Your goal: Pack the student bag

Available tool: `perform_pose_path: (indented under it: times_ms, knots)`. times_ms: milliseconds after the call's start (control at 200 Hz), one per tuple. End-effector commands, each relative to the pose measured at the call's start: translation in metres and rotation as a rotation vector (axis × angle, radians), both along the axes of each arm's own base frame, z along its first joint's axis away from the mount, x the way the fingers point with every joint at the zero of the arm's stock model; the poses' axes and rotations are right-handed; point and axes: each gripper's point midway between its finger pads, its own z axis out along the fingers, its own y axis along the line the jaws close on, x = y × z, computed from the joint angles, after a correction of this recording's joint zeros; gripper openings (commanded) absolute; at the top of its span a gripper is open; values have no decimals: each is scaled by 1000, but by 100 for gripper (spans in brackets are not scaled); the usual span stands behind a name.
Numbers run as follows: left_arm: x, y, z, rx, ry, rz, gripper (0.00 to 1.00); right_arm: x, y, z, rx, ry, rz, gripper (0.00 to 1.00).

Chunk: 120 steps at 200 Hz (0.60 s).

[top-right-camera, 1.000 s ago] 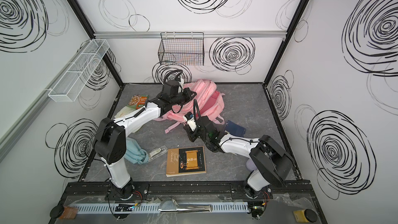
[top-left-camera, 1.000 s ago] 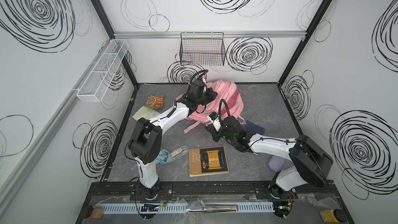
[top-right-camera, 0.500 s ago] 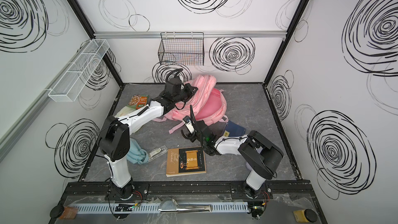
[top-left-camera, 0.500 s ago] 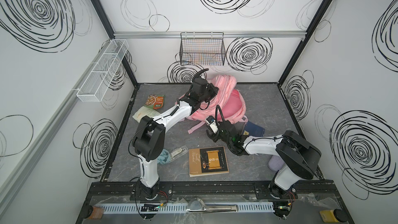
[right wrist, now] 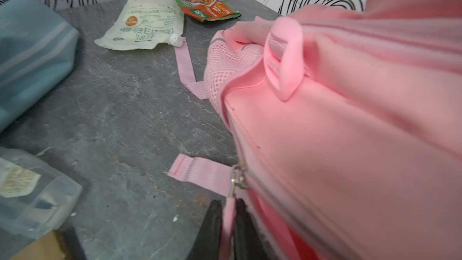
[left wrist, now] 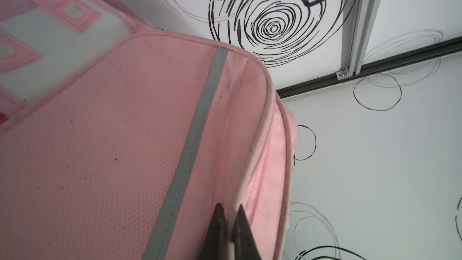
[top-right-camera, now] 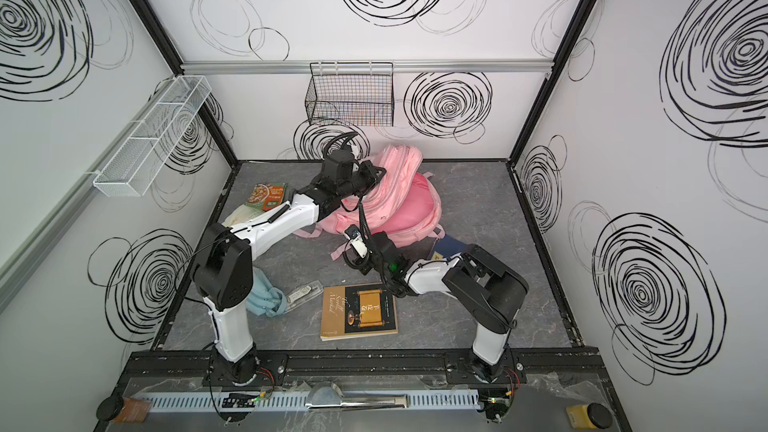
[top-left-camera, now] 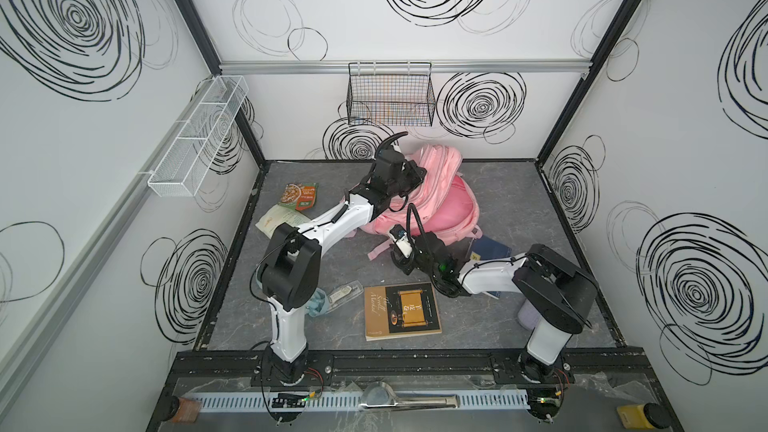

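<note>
The student bag [top-left-camera: 446,205] [top-right-camera: 409,201], a big pink backpack, lies at the back of the table in both top views. Its upper part is held raised and darker pink shows beneath. My left gripper [top-left-camera: 417,173] [left wrist: 230,210] is shut on a raised seam of the bag beside a grey stripe [left wrist: 200,131]. At the bag's near corner, my right gripper [top-left-camera: 398,260] [right wrist: 229,207] is opening around the pink zipper pull [right wrist: 228,217], which hangs from a metal slider [right wrist: 236,178]. A loose pink strap [right wrist: 200,172] lies flat next to it.
A brown book [top-left-camera: 401,311] lies in front. A clear plastic case [top-left-camera: 345,290] and teal pouch [top-right-camera: 264,301] sit by the left arm's base. A white pouch [right wrist: 142,23] and green snack packet [right wrist: 207,5] lie back left. A blue notebook [top-left-camera: 490,249] lies under the right arm.
My right gripper has drawn the zipper pull toward the front left along the bag's edge. The left gripper has lifted the bag's upper part slightly toward the back wall.
</note>
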Motion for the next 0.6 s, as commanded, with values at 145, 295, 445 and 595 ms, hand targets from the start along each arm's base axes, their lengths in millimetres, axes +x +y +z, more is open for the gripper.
perform_pose_path:
  times_ms: [145,295,445,595]
  knots:
    - [5,-6,38,30,-227,-196,0,-70,-8,16,114,231,133,54]
    - [3,0,9,166,-226,-238,0,-89,-26,25,165,337,94,60]
    - [5,10,-10,340,-227,-283,0,-96,-48,42,172,394,11,59]
    - [7,24,-38,446,-189,-293,0,-85,-93,58,236,416,-207,59]
